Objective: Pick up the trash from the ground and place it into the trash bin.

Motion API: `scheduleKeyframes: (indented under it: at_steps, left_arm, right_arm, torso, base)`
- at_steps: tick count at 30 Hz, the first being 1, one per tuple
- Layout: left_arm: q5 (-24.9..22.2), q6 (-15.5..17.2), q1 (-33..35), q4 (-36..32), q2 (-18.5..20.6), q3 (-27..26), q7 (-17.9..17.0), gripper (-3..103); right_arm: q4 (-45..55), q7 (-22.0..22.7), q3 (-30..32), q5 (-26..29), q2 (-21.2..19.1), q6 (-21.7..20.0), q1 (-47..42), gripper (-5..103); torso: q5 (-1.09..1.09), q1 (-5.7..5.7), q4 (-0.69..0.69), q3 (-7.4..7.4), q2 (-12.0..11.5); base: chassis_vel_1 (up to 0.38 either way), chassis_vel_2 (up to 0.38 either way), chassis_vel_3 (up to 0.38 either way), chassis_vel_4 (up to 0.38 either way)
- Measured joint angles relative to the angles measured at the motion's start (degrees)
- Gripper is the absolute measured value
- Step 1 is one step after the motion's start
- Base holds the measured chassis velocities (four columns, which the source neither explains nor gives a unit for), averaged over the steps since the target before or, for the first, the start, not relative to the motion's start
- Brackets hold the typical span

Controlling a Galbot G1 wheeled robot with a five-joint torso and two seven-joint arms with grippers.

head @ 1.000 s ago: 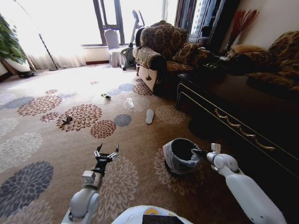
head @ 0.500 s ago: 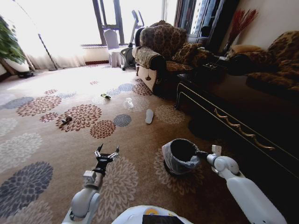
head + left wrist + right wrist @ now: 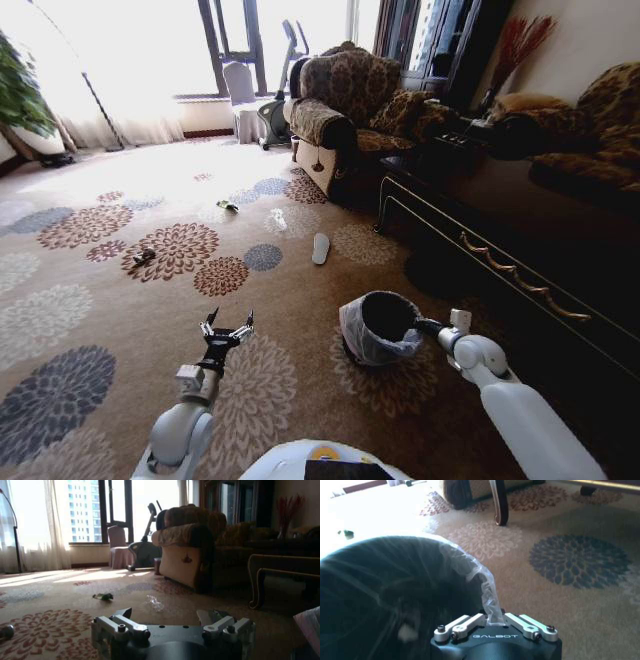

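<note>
Right gripper (image 3: 495,621) is clamped on the plastic liner at the rim of the trash bin (image 3: 377,325), arm stretched low over the carpet (image 3: 90,300). Left gripper (image 3: 229,327) hovers spread wide, holding nothing.

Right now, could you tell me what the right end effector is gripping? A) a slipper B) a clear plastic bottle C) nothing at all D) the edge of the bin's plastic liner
D: the right end effector is pinched on a strip of the translucent liner at the trash bin rim.
</note>
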Motion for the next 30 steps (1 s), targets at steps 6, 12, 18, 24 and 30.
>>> scheduleKeyframes:
  at_steps: [6, 12, 18, 24, 30]
  left_arm:
    - [0.0, 0.0, 0.0, 0.0, 0.0, 0.0, 0.0, 100]
    - [0.0, 0.1, 0.0, 0.0, 0.0, 0.0, 0.0, 100]
    - [0.0, 0.1, 0.0, 0.0, 0.0, 0.0, 0.0, 100]
    - [0.0, 0.1, 0.0, -0.1, 0.0, 0.0, 0.0, 100]
    - [0.0, 0.1, 0.0, -0.1, 0.0, 0.0, 0.0, 100]
  right_arm:
    - [0.0, -0.1, 0.0, -0.1, 0.0, 0.0, 0.0, 1]
    - [0.0, -0.1, 0.0, -0.1, 0.0, 0.0, 0.0, 1]
    - [0.0, -0.1, 0.0, -0.2, 0.0, -0.1, 0.0, 1]
    - [0.0, -0.1, 0.0, -0.1, -0.1, -0.1, 0.0, 1]
    - [0.0, -0.1, 0.0, -0.1, -0.1, -0.1, 0.0, 1]
  torso:
    - [0.00, 0.00, 0.01, 0.00, 0.0]
    - [-0.04, 0.00, 0.00, 0.00, 0.0]
    - [-0.05, 0.00, 0.00, 0.00, 0.0]
    - [-0.05, 0.00, 0.00, 0.00, 0.0]
    - [-0.05, 0.00, 0.00, 0.00, 0.0]
  base:
    - [0.000, 0.000, 0.000, 0.000]
    - [0.000, 0.000, 0.000, 0.000]
    - [0.000, 0.000, 0.000, 0.000]
    - [0.000, 0.000, 0.000, 0.000]
    - [0.000, 0.000, 0.000, 0.000]
